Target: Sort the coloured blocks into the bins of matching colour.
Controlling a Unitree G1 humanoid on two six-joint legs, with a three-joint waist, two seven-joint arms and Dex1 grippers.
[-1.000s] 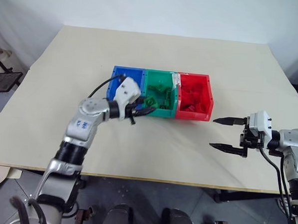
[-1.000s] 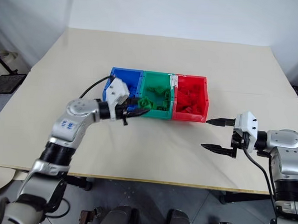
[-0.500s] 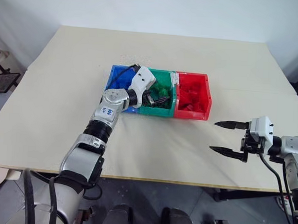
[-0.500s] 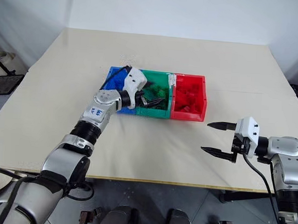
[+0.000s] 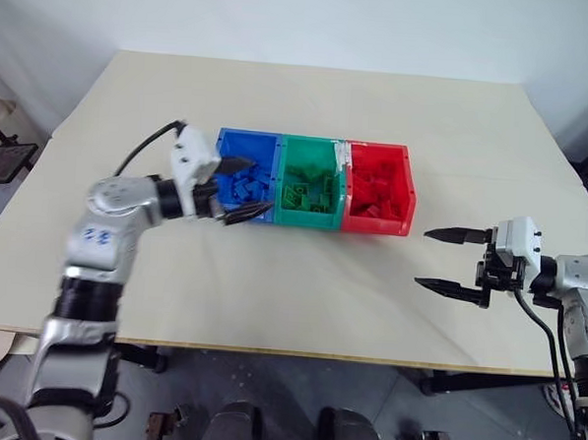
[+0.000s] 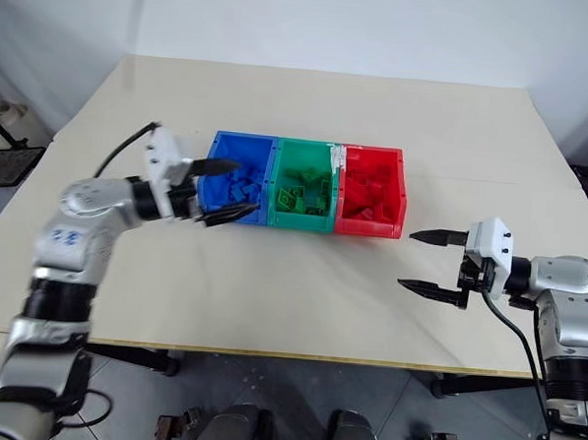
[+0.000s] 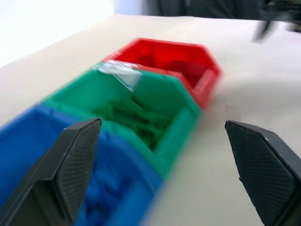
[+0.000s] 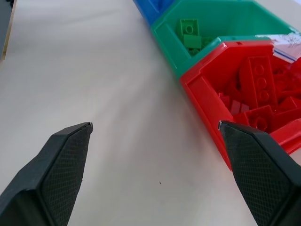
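Observation:
Three joined bins stand mid-table: the blue bin (image 5: 249,136), the green bin (image 5: 314,141) and the red bin (image 5: 382,147). Each holds coloured blocks of its own colour: blue bricks (image 5: 242,187), green bricks (image 8: 188,27) and red bricks (image 8: 257,89). My left gripper (image 5: 263,186) hangs open and empty, level, at the blue bin's near left corner, its fingertips over the front of that bin. In the left wrist view its fingers (image 7: 70,165) frame the row of bins. To the right of the red bin, my right gripper (image 5: 421,256) stands open and empty above bare table.
The cream table (image 5: 301,280) reaches well beyond the bins on every side. Its near edge runs just below both arms. A dark stand (image 5: 1,155) sits off the table's left edge.
My left gripper was shut on a green brick at the green bin, opened over that bin, then drew back left to the blue bin, empty. The right gripper kept still.

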